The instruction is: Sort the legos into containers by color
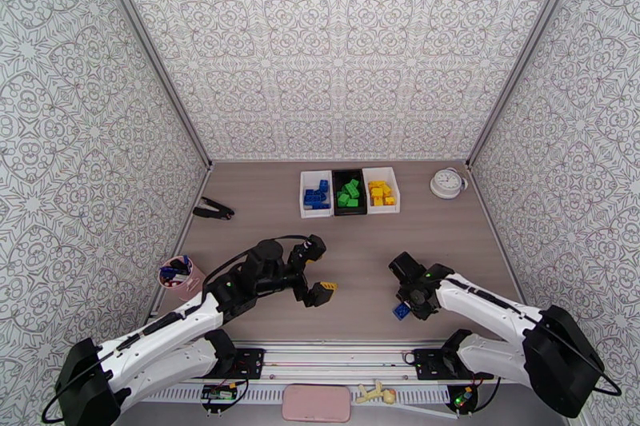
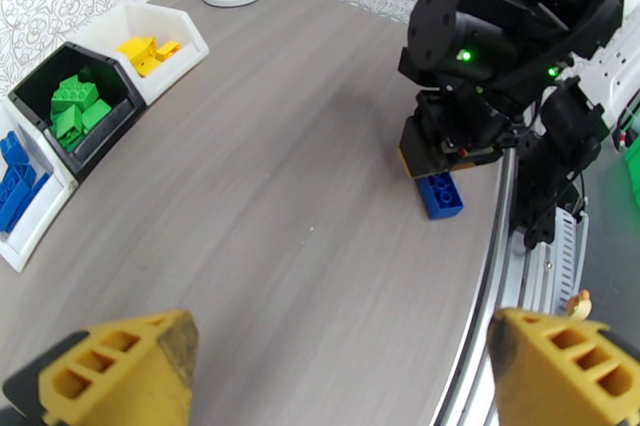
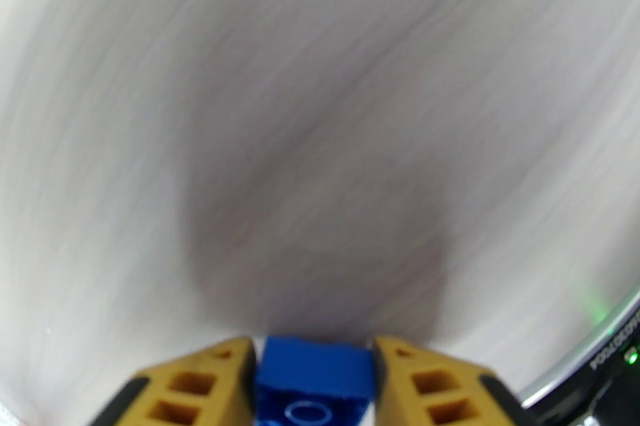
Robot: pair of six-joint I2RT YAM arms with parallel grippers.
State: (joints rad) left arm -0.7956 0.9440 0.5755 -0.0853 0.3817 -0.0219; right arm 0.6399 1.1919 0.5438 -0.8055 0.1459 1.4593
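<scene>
- Blue brick [image 3: 314, 380] sits squeezed between the yellow fingers [image 3: 200, 388] of your right gripper [image 3: 314, 352].
- Your left gripper [image 2: 340, 356] is wide open, holding nothing.

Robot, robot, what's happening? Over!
Left tool open, empty. Right tool shut on blue lego at table. White bin holding blues, leftmost of row.

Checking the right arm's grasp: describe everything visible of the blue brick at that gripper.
The blue oblong studded plastic brick looks glossy and hard, with round studs on its top face. It sits level near the near edge of the grey wood-grain table. The right gripper has its yellow jaws pressed against two opposite sides of one end, and the other end juts out free. Whether the brick rests on the table or is just lifted cannot be told.
</scene>
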